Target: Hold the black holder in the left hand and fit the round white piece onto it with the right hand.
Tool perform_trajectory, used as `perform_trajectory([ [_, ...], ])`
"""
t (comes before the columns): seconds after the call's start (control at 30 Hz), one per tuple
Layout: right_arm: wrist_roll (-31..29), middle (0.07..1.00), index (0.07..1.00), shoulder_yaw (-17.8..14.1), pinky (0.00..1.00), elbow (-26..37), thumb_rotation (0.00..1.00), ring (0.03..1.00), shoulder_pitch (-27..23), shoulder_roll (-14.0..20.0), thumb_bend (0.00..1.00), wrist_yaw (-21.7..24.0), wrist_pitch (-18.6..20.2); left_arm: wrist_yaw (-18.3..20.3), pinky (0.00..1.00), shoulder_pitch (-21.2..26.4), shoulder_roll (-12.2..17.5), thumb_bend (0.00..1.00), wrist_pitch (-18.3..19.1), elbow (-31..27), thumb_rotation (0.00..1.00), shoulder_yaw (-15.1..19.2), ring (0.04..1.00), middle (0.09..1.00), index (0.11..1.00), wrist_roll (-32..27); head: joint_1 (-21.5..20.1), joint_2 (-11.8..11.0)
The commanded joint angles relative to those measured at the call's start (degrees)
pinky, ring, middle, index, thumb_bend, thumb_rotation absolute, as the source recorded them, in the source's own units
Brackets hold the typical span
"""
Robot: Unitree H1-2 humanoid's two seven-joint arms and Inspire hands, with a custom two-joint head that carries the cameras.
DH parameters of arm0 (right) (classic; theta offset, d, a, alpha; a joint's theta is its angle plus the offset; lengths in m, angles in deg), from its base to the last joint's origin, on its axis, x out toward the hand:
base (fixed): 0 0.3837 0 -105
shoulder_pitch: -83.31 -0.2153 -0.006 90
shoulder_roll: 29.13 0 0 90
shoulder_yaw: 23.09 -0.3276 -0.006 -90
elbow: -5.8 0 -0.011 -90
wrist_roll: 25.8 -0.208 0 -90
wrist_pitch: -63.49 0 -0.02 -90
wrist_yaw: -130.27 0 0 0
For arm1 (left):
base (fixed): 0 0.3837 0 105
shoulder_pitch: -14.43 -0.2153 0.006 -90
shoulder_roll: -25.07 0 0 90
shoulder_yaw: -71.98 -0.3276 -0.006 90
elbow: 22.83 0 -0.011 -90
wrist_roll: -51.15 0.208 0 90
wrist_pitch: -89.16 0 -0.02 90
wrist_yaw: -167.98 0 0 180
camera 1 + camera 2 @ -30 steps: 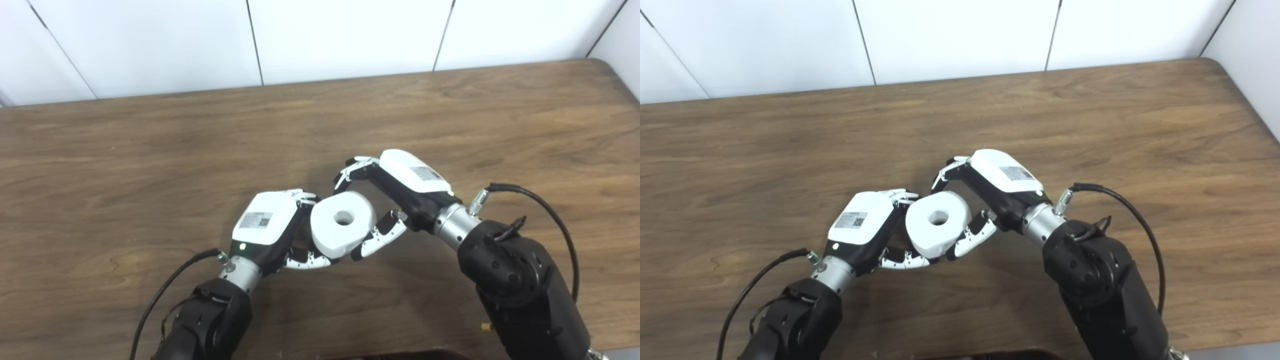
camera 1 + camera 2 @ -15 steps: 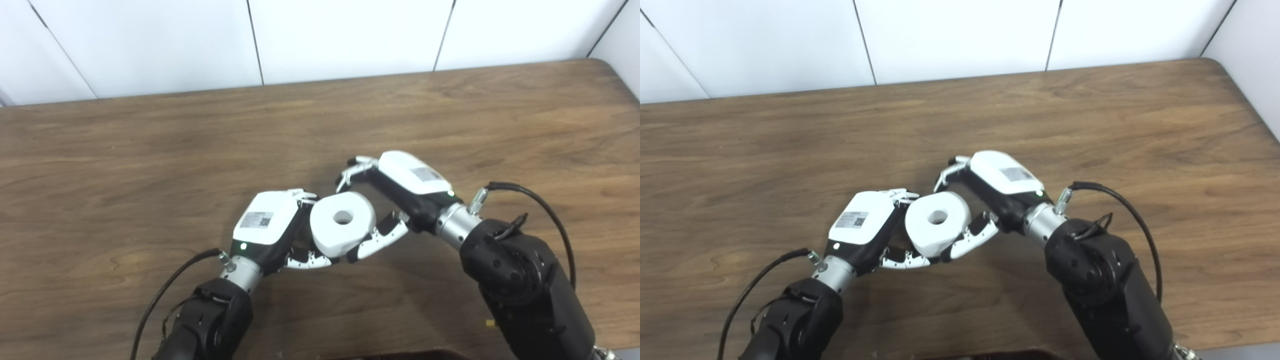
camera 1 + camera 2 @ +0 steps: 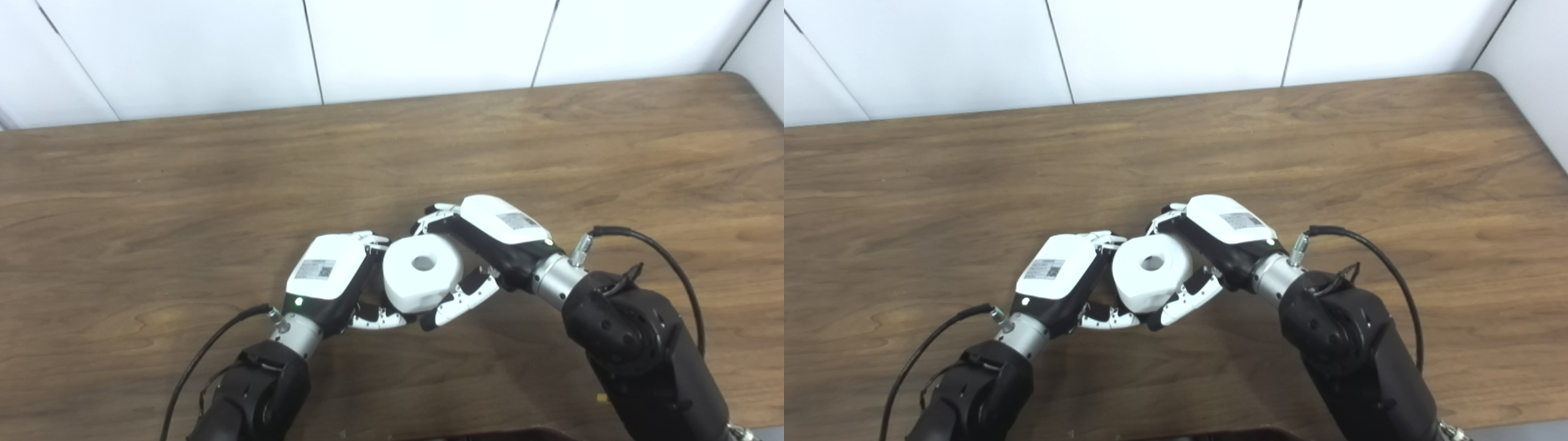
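The round white piece (image 3: pixel 421 274) with a hole in its middle sits between my two hands, low over the wooden table (image 3: pixel 184 184). My right hand (image 3: pixel 490 240) is part open around it, fingers behind it and thumb (image 3: pixel 456 300) in front. My left hand (image 3: pixel 334 278) is pressed against its left side, fingers (image 3: pixel 376 317) curled under it. The black holder is hidden beneath the white piece and inside the left hand. Only dark shapes show there. The white piece also shows in the right eye view (image 3: pixel 1151 274).
White wall panels (image 3: pixel 429 43) stand behind the table's far edge. Black cables (image 3: pixel 661 251) run from both wrists. A dark object shows at the bottom edge (image 3: pixel 490 435).
My right hand has come a little toward me, with the white piece still between the hands. The left hand has stayed in place.
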Motion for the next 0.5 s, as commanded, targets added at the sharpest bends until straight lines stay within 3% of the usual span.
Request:
perform_trajectory([
  [0.0,0.08,0.817,0.691,0.04,0.82,0.64,0.4,0.922,-0.89,0.05,1.0,0.51,-0.19,3.92,0.82,-0.91,0.05,0.52,0.27,2.02,0.05,-1.75,0.852,0.789,0.487,0.08,-0.03,-0.03],
  [0.27,0.02,0.812,0.686,-0.29,0.81,0.83,0.41,0.914,-1.34,0.13,1.0,0.58,-0.16,5.36,0.83,-0.64,0.08,0.52,1.01,2.01,0.05,-2.12,0.861,0.797,0.488,0.55,0.22,-0.33],
  [0.47,-1.08,0.816,0.697,-2.46,0.79,1.34,0.4,0.911,-2.37,0.6,1.0,0.17,-0.07,5.38,0.83,-0.34,0.27,0.52,1.16,2.46,0.05,-2.24,0.858,0.796,0.487,0.39,-0.01,-0.71],
])
